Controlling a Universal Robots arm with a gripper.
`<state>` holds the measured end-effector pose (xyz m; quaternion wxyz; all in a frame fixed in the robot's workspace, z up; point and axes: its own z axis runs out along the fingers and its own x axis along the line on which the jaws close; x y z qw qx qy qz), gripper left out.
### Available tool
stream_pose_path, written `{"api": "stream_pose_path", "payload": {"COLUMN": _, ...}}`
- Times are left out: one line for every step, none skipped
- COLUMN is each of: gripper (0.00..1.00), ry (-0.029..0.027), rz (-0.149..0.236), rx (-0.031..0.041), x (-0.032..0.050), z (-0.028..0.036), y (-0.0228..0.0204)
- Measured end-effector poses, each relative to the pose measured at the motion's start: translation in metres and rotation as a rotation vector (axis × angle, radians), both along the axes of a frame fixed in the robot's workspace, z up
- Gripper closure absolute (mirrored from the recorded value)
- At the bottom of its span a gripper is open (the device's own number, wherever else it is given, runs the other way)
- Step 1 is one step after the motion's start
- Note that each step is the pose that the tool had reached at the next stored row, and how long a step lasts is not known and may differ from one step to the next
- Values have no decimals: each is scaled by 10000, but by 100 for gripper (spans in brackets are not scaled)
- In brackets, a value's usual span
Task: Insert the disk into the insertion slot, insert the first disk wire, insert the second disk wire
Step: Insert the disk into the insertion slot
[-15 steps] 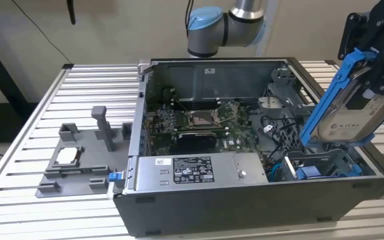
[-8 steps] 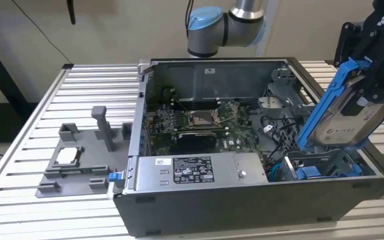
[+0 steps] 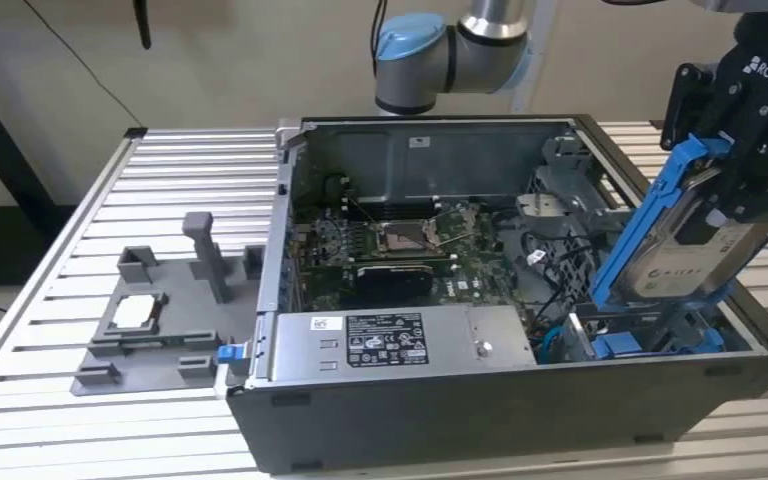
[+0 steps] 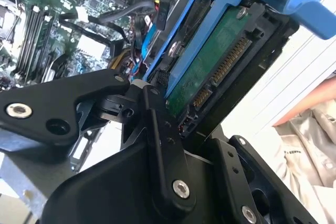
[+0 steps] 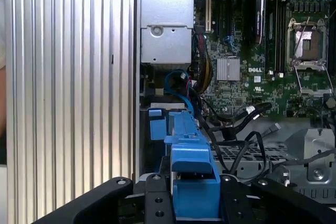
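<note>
My gripper [image 3: 728, 195] is shut on the disk [image 3: 678, 255], a silver-grey drive in a bright blue carrier. The disk hangs steeply tilted over the front corner of the open computer case, on the exterior view's right. Its lower end is just above the insertion slot [image 3: 631, 345], a dark cage with blue plastic parts inside. In the second wrist view the disk's green circuit board and connector [image 4: 212, 72] sit between the black fingers [image 4: 157, 114]. The first wrist view has the blue carrier end [image 5: 191, 174] in the gripper [image 5: 191, 203], over the slot [image 5: 157, 127]. Loose black wires [image 5: 239, 116] lie beside the cage.
A silver power-supply box [image 3: 384, 340] sits along the case's front wall and the motherboard [image 3: 398, 240] lies behind it. A grey fixture tray with upright posts [image 3: 157, 320] stands on the slatted table [image 3: 37, 300] at the exterior view's left. A person in beige clothing is in front of the case.
</note>
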<state>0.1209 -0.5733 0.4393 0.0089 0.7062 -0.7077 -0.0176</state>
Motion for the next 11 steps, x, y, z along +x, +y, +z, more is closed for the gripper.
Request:
{"api": "stream_pose_path", "payload": {"gripper": 67, "ry": 0, "rz": 6, "rx": 0, "x": 4, "z": -15, "y": 0}}
{"api": "stream_pose_path", "payload": {"gripper": 67, "ry": 0, "rz": 12, "rx": 0, "x": 6, "z": -32, "y": 0}}
{"api": "stream_pose_path", "payload": {"gripper": 67, "ry": 0, "rz": 19, "rx": 0, "x": 8, "z": -49, "y": 0}}
{"api": "stream_pose_path", "payload": {"gripper": 67, "ry": 0, "rz": 22, "rx": 0, "x": 8, "z": -67, "y": 0}}
{"api": "stream_pose_path", "payload": {"gripper": 67, "ry": 0, "rz": 26, "rx": 0, "x": 9, "z": -85, "y": 0}}
{"api": "stream_pose_path", "payload": {"gripper": 67, "ry": 0, "rz": 29, "rx": 0, "x": 10, "z": -104, "y": 0}}
{"api": "stream_pose_path", "payload": {"gripper": 67, "ry": 0, "rz": 30, "rx": 1, "x": 10, "z": -122, "y": 0}}
{"api": "stream_pose_path", "payload": {"gripper": 67, "ry": 0, "rz": 30, "rx": 0, "x": 10, "z": -140, "y": 0}}
{"api": "stream_pose_path", "payload": {"gripper": 67, "ry": 0, "rz": 31, "rx": 0, "x": 10, "z": -157, "y": 0}}
{"api": "stream_pose_path", "payload": {"gripper": 67, "ry": 0, "rz": 31, "rx": 0, "x": 10, "z": -172, "y": 0}}
{"api": "stream_pose_path", "payload": {"gripper": 67, "ry": 0, "rz": 31, "rx": 0, "x": 10, "z": -187, "y": 0}}
